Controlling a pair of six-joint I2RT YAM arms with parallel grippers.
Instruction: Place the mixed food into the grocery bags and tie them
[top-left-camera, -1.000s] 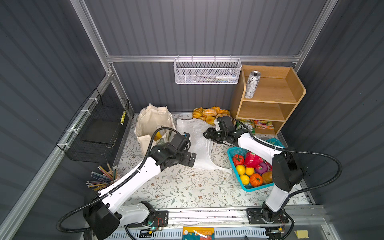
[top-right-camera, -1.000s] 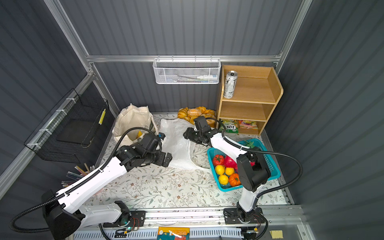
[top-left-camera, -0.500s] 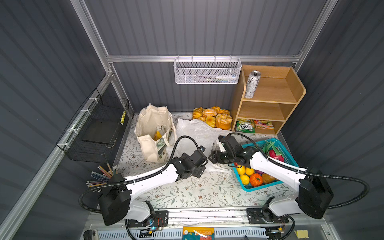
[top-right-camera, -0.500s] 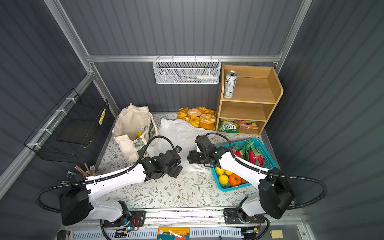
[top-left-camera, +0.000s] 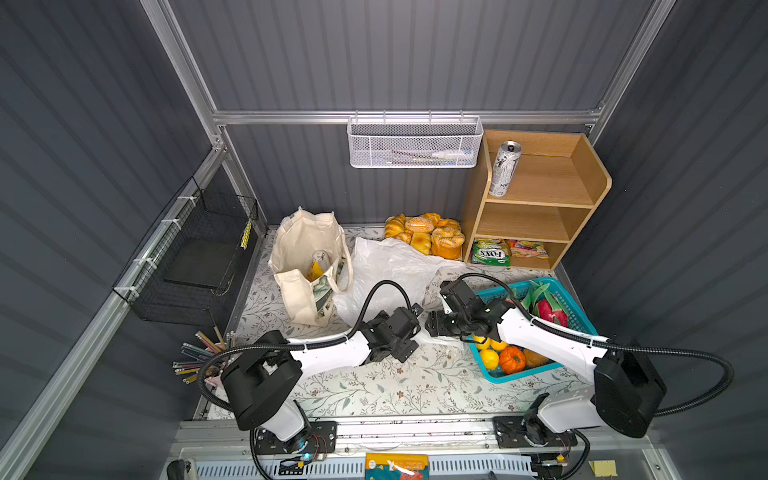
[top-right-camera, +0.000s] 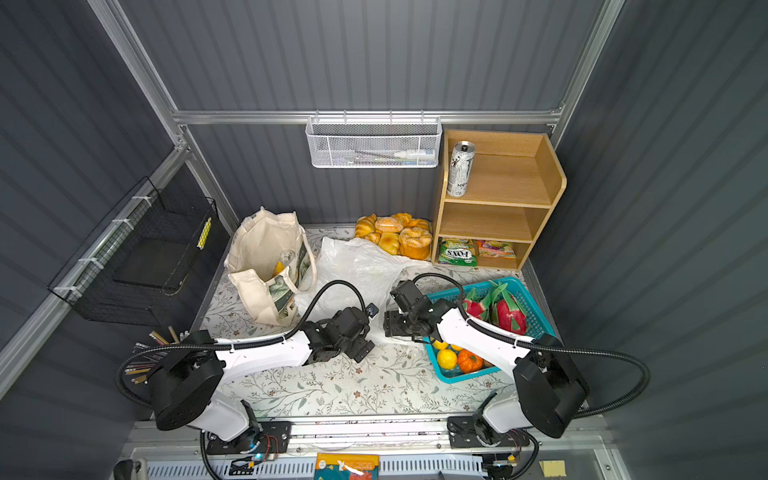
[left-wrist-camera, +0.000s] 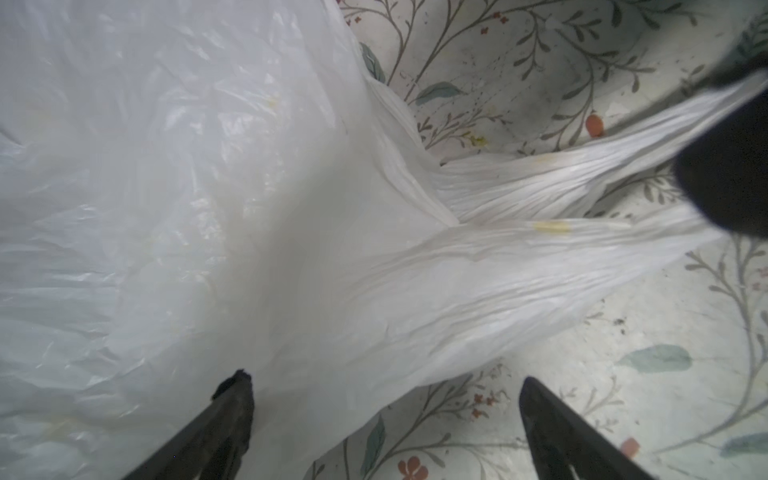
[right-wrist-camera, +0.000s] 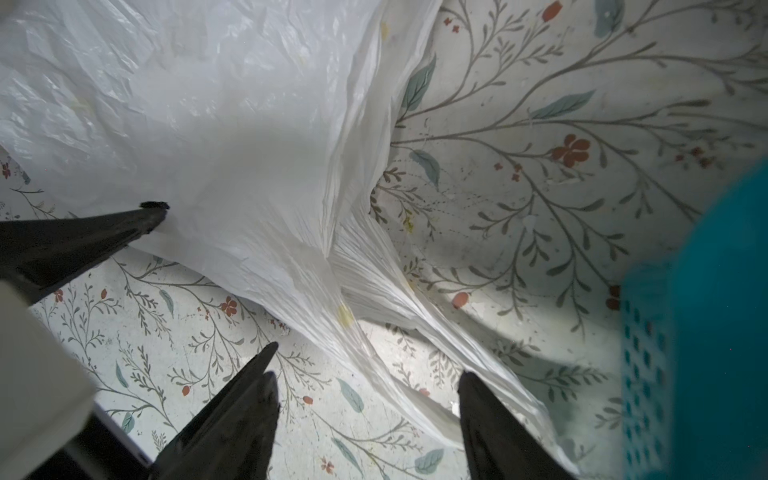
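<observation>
With your left tool (left-wrist-camera: 382, 377) and right tool (right-wrist-camera: 368, 360) both jaws apart, empty, the flat plastic bag (left-wrist-camera: 166, 166) lies right beneath them, dragon fruits (top-left-camera: 550, 309) wait in the basket (top-left-camera: 515, 377) beside the right tool, the tote (top-left-camera: 305, 245) beyond the left tool holds the yellow packet (top-left-camera: 314, 272), and the can (top-left-camera: 504, 168) stands farthest off on the shelf (top-left-camera: 552, 183), so I'd say packing is barely begun and nothing is tied.

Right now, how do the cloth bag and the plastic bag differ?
The cream canvas tote stands upright with its mouth open; the white plastic carrier bag lies slumped flat. The tote holds a drink can and a yellow snack packet; the plastic bag looks empty. The tote is opaque, the plastic bag translucent. Both rest on the floral table cover, untied.
</observation>
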